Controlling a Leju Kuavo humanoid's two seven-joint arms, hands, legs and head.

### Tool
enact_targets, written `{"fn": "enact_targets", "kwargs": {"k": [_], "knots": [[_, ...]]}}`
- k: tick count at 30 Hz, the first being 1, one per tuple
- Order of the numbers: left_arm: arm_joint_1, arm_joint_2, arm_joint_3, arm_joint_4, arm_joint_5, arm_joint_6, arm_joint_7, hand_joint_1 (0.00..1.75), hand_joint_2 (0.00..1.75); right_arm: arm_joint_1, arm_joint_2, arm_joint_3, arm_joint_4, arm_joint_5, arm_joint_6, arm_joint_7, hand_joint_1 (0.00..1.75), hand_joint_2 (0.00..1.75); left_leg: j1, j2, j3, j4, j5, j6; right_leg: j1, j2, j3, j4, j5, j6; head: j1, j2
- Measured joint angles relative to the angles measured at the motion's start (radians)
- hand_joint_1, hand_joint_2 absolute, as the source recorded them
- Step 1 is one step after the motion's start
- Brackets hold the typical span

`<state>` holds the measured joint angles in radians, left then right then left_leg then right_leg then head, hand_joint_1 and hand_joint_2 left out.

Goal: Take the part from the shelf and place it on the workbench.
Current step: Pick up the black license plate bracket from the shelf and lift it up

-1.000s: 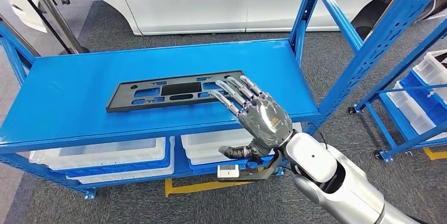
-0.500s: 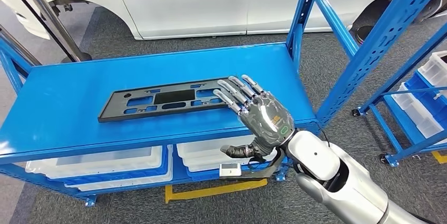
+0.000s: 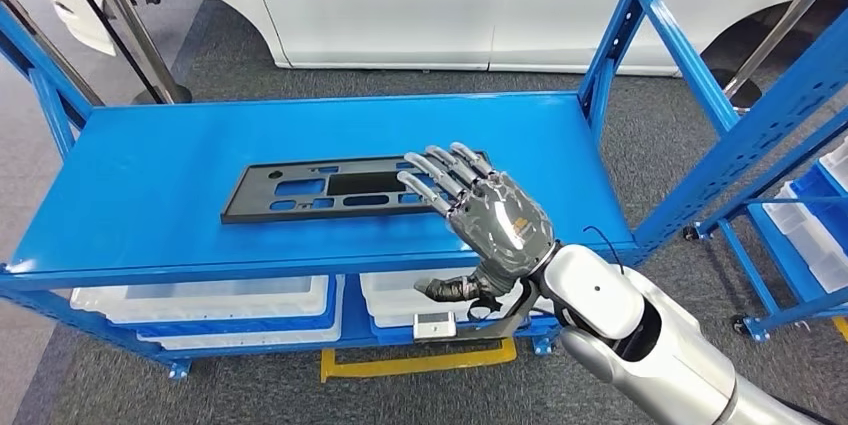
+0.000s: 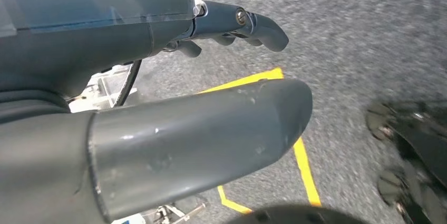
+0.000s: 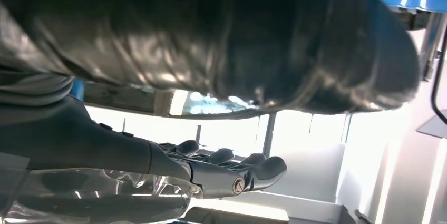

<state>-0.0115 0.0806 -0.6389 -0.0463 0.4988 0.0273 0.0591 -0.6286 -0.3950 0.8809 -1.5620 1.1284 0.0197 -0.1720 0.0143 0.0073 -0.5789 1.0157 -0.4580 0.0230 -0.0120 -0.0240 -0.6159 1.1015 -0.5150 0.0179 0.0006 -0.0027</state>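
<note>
The task is barely begun. The black part [image 3: 340,188] lies flat on the blue shelf [image 3: 150,175], not yet lifted. The right hand [image 3: 480,210] reaches in from the near right, fingers apart over the part's right end, thumb below the shelf edge, gripping nothing. The left hand [image 4: 158,92] hangs over the floor, holding nothing. Grasping, carrying and placing remain.

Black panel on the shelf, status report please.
Right hand open, fingers over the black panel's near end, no grip. Left hand holds nothing. Black panel flat on blue shelf. Nothing in the way.
</note>
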Motion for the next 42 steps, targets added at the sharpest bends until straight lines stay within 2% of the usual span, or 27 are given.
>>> {"fn": "enact_targets", "kwargs": {"k": [2,3,4,5,7,8,9,10,13,14,16,17,20,24,32,38,42], "knots": [[0.000,0.000,-0.007,0.001,0.003,0.000,-0.002,0.00,0.00,-0.002,-0.005,0.002,-0.001,-0.003,0.003,0.000,0.00,0.00,-0.002,-0.009,0.000,0.000,0.000,0.008,-0.001,0.013,-0.060,0.125,-0.060,0.003,0.000,0.000],[0.000,0.000,-0.010,0.002,0.005,-0.001,-0.002,0.00,0.00,-0.002,-0.008,0.004,-0.002,-0.004,0.006,0.000,0.00,0.00,-0.004,-0.016,0.000,0.001,-0.001,0.010,-0.001,0.015,-0.090,0.181,-0.078,0.002,0.000,0.000],[0.000,0.000,-0.011,0.003,0.006,-0.001,-0.002,0.00,0.00,-0.001,-0.010,0.005,-0.002,-0.006,0.008,0.000,0.00,0.00,-0.005,-0.023,0.001,0.001,-0.001,0.011,-0.001,0.016,-0.107,0.210,-0.077,0.001,0.000,0.000],[0.000,0.000,-0.011,0.004,0.008,-0.001,-0.003,0.00,0.00,-0.001,-0.012,0.007,-0.002,-0.009,0.010,0.000,0.00,0.00,-0.007,-0.031,0.003,0.001,-0.002,0.011,0.000,0.018,-0.105,0.199,-0.056,-0.002,0.000,0.000],[-0.001,-0.002,-0.014,0.005,0.012,-0.001,-0.003,0.00,0.00,-0.003,-0.015,0.008,-0.002,-0.014,0.013,0.000,0.00,0.00,-0.009,-0.046,0.009,0.001,-0.005,0.011,0.001,0.034,-0.054,0.081,0.019,-0.014,0.000,0.000],[-0.002,-0.004,-0.015,0.006,0.015,-0.002,-0.003,0.00,0.00,-0.004,-0.016,0.008,-0.003,-0.015,0.013,0.000,0.00,0.00,-0.010,-0.053,0.010,0.002,-0.006,0.010,0.002,0.046,-0.024,0.017,0.047,-0.021,0.000,0.000],[-0.002,-0.006,-0.017,0.006,0.017,-0.002,-0.003,0.00,0.00,-0.006,-0.018,0.008,-0.004,-0.016,0.013,0.000,0.00,0.00,-0.010,-0.060,0.009,0.003,-0.007,0.007,0.004,0.056,-0.003,-0.029,0.061,-0.025,0.000,0.000],[-0.003,-0.007,-0.018,0.007,0.020,-0.002,-0.003,0.00,0.00,-0.008,-0.019,0.008,-0.004,-0.018,0.014,0.000,0.00,0.00,-0.009,-0.065,0.006,0.003,-0.007,0.003,0.006,0.063,0.007,-0.052,0.062,-0.029,0.000,0.000],[-0.002,-0.008,-0.029,0.011,0.035,-0.002,-0.002,0.00,0.00,-0.010,-0.021,0.008,-0.007,-0.028,0.014,0.000,0.00,0.00,-0.006,-0.071,0.009,-0.007,-0.002,-0.012,0.008,0.055,0.017,-0.072,0.060,-0.029,0.000,0.000],[-0.002,-0.009,-0.033,0.012,0.040,-0.002,-0.002,0.00,0.00,-0.010,-0.021,0.008,-0.009,-0.033,0.014,0.000,0.00,0.00,-0.009,-0.070,0.015,-0.013,0.001,-0.011,0.004,0.054,0.022,-0.079,0.062,-0.026,-0.001,0.000],[-0.003,-0.010,-0.037,0.015,0.045,-0.003,-0.001,0.00,0.00,-0.010,-0.022,0.008,-0.010,-0.042,0.015,0.000,0.00,0.00,-0.011,-0.063,0.025,-0.022,0.003,-0.001,0.004,0.053,0.030,-0.087,0.063,-0.019,-0.001,0.000],[-0.003,-0.010,-0.037,0.016,0.046,-0.003,-0.001,0.00,0.00,-0.010,-0.022,0.008,-0.010,-0.044,0.016,0.000,0.00,0.00,-0.012,-0.063,0.027,-0.026,0.002,0.001,0.004,0.053,0.031,-0.087,0.064,-0.020,-0.001,0.000],[-0.004,-0.010,-0.041,0.018,0.057,-0.003,0.008,0.00,0.00,-0.009,-0.022,0.008,-0.010,-0.051,0.022,0.004,0.00,0.00,-0.010,-0.062,0.028,-0.028,0.001,-0.002,0.008,0.052,0.030,-0.082,0.062,-0.027,-0.001,0.000],[-0.007,-0.010,-0.060,0.019,0.096,0.000,0.032,0.00,0.00,-0.008,-0.013,0.007,-0.003,-0.097,0.076,0.021,0.00,0.00,-0.010,-0.061,0.029,-0.029,0.001,-0.004,0.008,0.052,0.028,-0.078,0.061,-0.031,-0.001,0.000],[-0.011,-0.010,-0.094,0.019,0.136,0.003,0.046,0.00,0.00,-0.008,0.054,-0.004,0.064,-0.175,0.133,0.035,0.00,0.00,-0.009,-0.060,0.027,-0.029,0.003,-0.015,0.009,0.051,0.026,-0.076,0.061,-0.032,-0.001,0.000],[-0.014,-0.010,-0.123,0.019,0.156,0.003,0.048,0.00,0.00,-0.010,0.137,-0.011,0.166,-0.185,0.134,0.037,0.00,0.00,-0.009,-0.060,0.026,-0.028,0.003,-0.016,0.008,0.051,0.026,-0.076,0.061,-0.032,-0.001,0.000],[-0.014,-0.010,-0.136,0.019,0.164,0.002,0.048,0.00,0.00,-0.015,0.175,-0.012,0.220,-0.183,0.123,0.035,0.00,0.00,-0.010,-0.060,0.025,-0.027,0.003,-0.016,0.007,0.051,0.026,-0.076,0.061,-0.032,-0.001,0.000]]}}
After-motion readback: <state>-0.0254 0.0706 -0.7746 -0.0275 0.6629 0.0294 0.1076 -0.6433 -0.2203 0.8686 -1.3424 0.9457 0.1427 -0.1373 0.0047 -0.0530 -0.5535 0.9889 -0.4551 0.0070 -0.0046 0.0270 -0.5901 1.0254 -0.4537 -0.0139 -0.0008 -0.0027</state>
